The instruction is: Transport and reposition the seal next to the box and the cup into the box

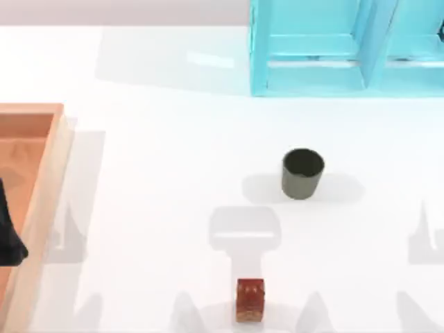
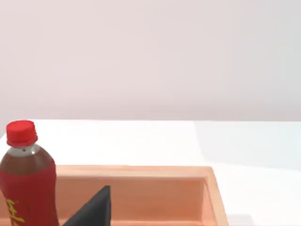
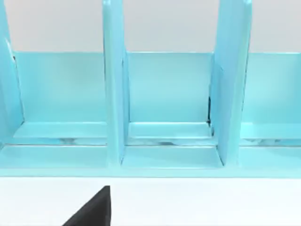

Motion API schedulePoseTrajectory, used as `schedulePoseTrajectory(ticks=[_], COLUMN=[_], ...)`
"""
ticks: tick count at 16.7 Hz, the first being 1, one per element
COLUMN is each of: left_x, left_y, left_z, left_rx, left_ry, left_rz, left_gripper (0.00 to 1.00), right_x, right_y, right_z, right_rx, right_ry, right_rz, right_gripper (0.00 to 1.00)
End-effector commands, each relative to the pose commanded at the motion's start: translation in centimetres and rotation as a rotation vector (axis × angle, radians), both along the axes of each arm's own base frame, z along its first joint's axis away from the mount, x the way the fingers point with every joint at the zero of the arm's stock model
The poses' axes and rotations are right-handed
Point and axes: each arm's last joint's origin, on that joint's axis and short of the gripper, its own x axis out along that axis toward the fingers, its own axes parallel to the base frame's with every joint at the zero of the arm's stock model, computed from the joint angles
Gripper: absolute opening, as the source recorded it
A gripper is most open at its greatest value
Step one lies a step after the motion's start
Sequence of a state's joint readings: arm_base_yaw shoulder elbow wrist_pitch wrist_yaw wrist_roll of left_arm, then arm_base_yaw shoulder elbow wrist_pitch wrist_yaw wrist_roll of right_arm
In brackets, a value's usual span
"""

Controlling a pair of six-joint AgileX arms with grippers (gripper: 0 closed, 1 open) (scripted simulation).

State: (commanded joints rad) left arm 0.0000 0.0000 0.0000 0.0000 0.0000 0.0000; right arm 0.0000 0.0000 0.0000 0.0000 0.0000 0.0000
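Note:
The seal (image 1: 250, 300), a small reddish-brown mottled block, stands near the table's front edge, right of centre. Farther back and slightly right, the dark olive-grey cup (image 1: 302, 173) stands upright with its opening up. The wooden box (image 1: 43, 208) lies along the left edge, its tan rim and orange-brown inside also visible in the left wrist view (image 2: 211, 188). A black part of my left gripper (image 2: 94, 212) hangs over the box, far from both objects. A black part of my right gripper (image 3: 94, 209) shows over bare white table, facing the shelf.
A cyan shelf unit (image 1: 347, 48) with upright dividers stands at the back right, and is close ahead in the right wrist view (image 3: 164, 94). A red-capped cola bottle (image 2: 26, 183) stands inside the box. A dark shape (image 1: 8, 236) sits at the left edge over the box.

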Motion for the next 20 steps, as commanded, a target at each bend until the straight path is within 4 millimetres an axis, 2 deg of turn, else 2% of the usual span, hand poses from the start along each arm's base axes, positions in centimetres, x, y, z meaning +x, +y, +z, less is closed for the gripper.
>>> schedulePoseTrajectory(ticks=[3,5,8,11,13,15,18,20], left_x=[0.0,0.0,0.4,2.0,3.9,6.1,8.7,9.5], left_y=[-0.1,-0.5,-1.6,-3.5,-5.7,-8.7,-14.1,-18.0], left_z=[0.2,1.1,3.8,6.8,8.2,8.8,8.5,7.9], left_rx=[-0.008,-0.044,-0.133,-0.223,-0.259,-0.266,-0.225,-0.178], left_ry=[0.008,0.050,0.180,0.410,0.615,0.835,1.135,1.288], left_rz=[-0.008,-0.044,-0.132,-0.223,-0.261,-0.272,-0.239,-0.197], left_gripper=[1.00,1.00,1.00,1.00,1.00,1.00,1.00,1.00], right_x=[0.0,0.0,0.0,0.0,0.0,0.0,0.0,0.0], right_y=[0.0,0.0,0.0,0.0,0.0,0.0,0.0,0.0], right_z=[0.0,0.0,0.0,0.0,0.0,0.0,0.0,0.0], right_rx=[0.000,0.000,0.000,0.000,0.000,0.000,0.000,0.000], right_ry=[0.000,0.000,0.000,0.000,0.000,0.000,0.000,0.000], right_rz=[0.000,0.000,0.000,0.000,0.000,0.000,0.000,0.000], right_gripper=[1.00,1.00,1.00,1.00,1.00,1.00,1.00,1.00])
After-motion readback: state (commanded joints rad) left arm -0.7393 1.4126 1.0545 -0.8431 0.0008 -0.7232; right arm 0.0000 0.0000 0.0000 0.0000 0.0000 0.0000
